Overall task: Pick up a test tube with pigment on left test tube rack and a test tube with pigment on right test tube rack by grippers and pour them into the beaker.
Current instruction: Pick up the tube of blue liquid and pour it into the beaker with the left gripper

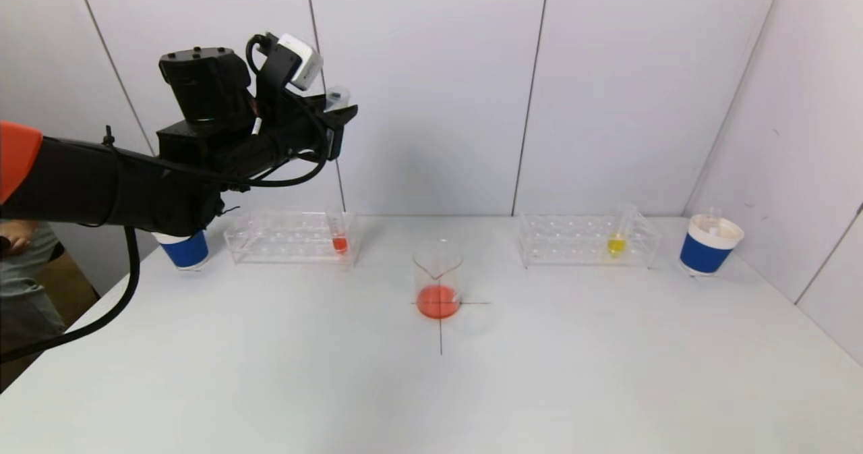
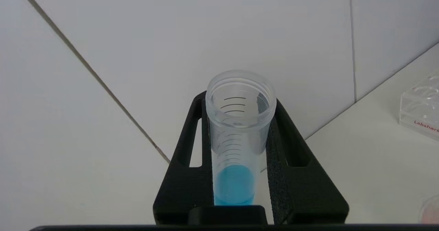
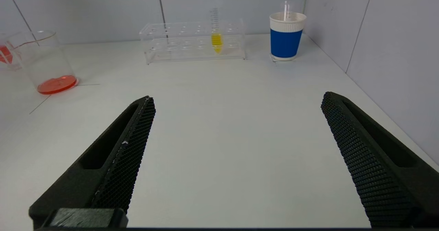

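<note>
- Nearest the left wrist camera, a test tube with blue pigment [image 2: 236,148] is seen clamped between the fingers [image 2: 288,162] of the left gripper [image 2: 238,135], which are closed narrowly on its sides; its mouth is open and the blue liquid sits at its bottom.
- From the head view, the left gripper [image 1: 335,120] is found raised high above the left test tube rack [image 1: 291,238], well apart from the beaker [image 1: 438,282].
- Orange-red liquid is already held in the beaker, so some pouring appears to have been done; the blue tube's contents are judged not yet poured.
- One tube with red pigment [image 1: 339,237] is left standing in the left rack.
- A tube with yellow pigment [image 1: 617,235] is seen untouched in the right test tube rack [image 1: 586,239].
- Spread wide and holding nothing, the right gripper [image 3: 236,138] is kept raised over the table [image 3: 219,97], well short of that rack; picking and pouring from the right side is judged still to be done.
</note>
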Available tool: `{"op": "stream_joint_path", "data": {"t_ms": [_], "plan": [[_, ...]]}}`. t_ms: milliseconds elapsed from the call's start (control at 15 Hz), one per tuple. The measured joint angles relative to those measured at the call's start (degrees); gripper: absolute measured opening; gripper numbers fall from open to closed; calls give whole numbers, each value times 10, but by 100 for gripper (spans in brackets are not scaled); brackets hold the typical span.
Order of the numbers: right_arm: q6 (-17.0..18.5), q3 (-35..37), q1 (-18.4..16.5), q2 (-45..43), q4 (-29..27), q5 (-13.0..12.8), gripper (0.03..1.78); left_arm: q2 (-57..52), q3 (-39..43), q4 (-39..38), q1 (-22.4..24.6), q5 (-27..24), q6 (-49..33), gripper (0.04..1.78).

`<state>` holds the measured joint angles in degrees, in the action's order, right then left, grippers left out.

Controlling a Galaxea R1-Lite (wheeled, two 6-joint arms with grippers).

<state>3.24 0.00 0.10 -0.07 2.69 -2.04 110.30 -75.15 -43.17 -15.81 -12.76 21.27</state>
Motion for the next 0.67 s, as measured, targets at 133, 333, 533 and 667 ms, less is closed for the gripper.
{"op": "stream_joint_path", "data": {"t_ms": [133,333,533,667], "plan": [[0,0,0,0,0,0,176,3,1,0,-5,-1,23,45],[0,0,0,0,0,0,176,10,4,1,-12,-5,76,45],[0,0,0,0,0,0,176,16,5,0,-29,-7,98,45],[0,0,0,0,0,0,176,21,4,-1,-40,-15,118,45]]}}
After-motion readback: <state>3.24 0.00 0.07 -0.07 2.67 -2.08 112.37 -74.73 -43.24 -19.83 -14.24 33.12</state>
